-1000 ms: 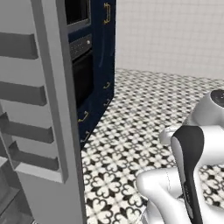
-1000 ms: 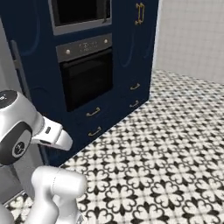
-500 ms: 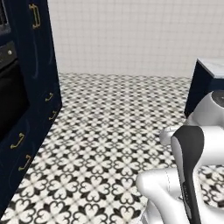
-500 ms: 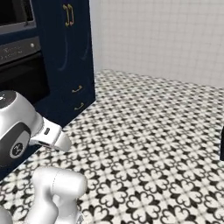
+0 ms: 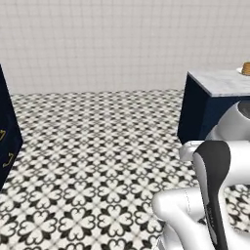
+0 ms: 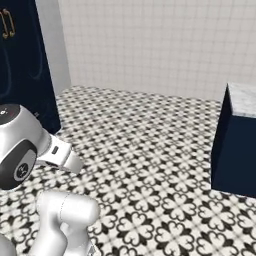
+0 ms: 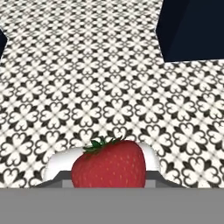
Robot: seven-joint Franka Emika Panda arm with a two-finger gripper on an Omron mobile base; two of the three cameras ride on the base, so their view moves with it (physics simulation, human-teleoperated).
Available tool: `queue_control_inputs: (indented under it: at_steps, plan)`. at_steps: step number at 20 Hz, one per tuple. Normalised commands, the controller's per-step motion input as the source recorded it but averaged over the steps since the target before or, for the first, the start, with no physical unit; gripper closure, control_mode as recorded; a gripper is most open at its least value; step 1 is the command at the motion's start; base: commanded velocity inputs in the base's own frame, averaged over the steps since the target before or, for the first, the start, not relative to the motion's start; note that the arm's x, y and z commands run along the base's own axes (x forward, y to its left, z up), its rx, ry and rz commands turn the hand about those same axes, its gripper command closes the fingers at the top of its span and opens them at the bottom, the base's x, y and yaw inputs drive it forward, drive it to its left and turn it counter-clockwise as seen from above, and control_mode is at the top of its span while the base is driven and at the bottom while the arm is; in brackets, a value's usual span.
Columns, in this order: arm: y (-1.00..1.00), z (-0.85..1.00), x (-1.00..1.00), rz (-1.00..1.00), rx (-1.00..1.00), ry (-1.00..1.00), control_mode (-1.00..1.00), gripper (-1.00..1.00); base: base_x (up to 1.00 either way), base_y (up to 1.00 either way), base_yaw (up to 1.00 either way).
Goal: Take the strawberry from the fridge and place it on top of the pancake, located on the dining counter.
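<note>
The strawberry (image 7: 108, 162), bright red with a green leafy cap, sits low in the hand view, and my gripper (image 7: 108, 180) is shut on it. Patterned floor lies beneath it. The dining counter (image 5: 220, 82) stands at the right of the left base view, a marbled top on a navy base. At its far right edge the golden-brown pancake (image 5: 245, 69) just shows. In the right base view the dining counter (image 6: 243, 101) is at the right edge. Its navy base (image 7: 192, 30) is in the hand view's upper right. The fridge is out of view.
Black-and-white patterned floor tiles (image 5: 97, 146) stretch between me and the counter. A white tiled wall (image 5: 122, 44) closes the back. Navy cabinets (image 6: 22, 65) with a gold handle (image 6: 6, 22) stand at the left, their corner also showing as a navy cabinet edge (image 5: 7, 134).
The whole picture has swung: the camera turned away from the fridge and oven cabinets, which slid off to the left, and the dining counter came into view on the right. The arm's pose looks unchanged.
</note>
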Motion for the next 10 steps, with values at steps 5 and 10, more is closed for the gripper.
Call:
queue_control_inputs:
  at_steps: [5,10]
  plan:
    - [0.0,0.0,0.0,0.0,0.0,0.0,1.0,1.0,1.0,0.24,-0.31]
    - [0.0,0.0,0.0,0.0,0.0,0.0,1.0,1.0,1.0,0.34,-0.34]
